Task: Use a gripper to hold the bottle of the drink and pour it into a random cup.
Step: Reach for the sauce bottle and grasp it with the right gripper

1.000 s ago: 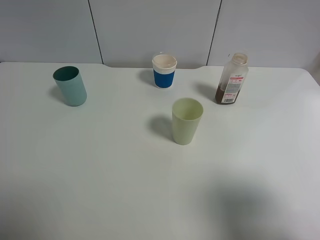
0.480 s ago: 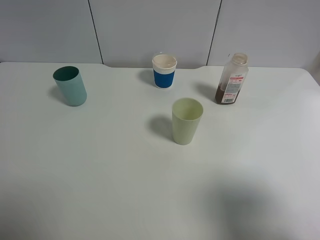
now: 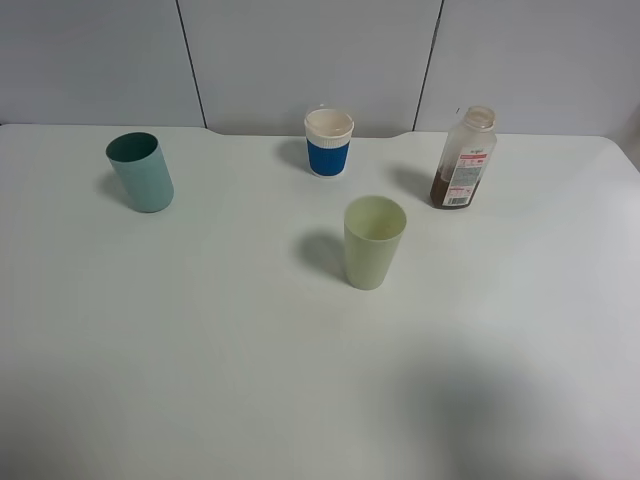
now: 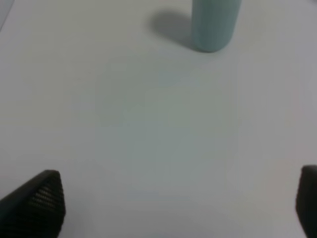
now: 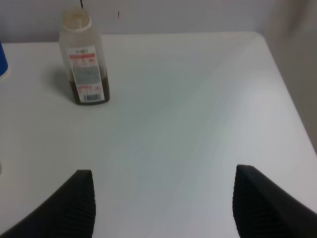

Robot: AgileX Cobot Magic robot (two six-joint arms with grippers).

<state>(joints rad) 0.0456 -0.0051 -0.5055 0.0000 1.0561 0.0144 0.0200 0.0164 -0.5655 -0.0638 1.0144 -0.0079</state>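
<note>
Bottle point(image 3: 463, 160) upright near the tabletop point(image 3: 200, 350) far edge, well apart from cup point(image 3: 374, 242). Open surface separates it from right pincer point(image 5: 163, 191), released. Left pincer point(image 4: 179, 196) likewise released.

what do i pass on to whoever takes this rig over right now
Left pincer: open, empty, over the table, teal tumbler ahead of it.
Right pincer: open, empty, facing the drink bottle, not touching it.
Bottle stands upright, uncapped, at the table's far right; pale yellow-green cup upright mid-table; white cup with blue band at the back.
Done: nothing gripped or poured.
Left: grasp bottle, pour into a cup.
</note>
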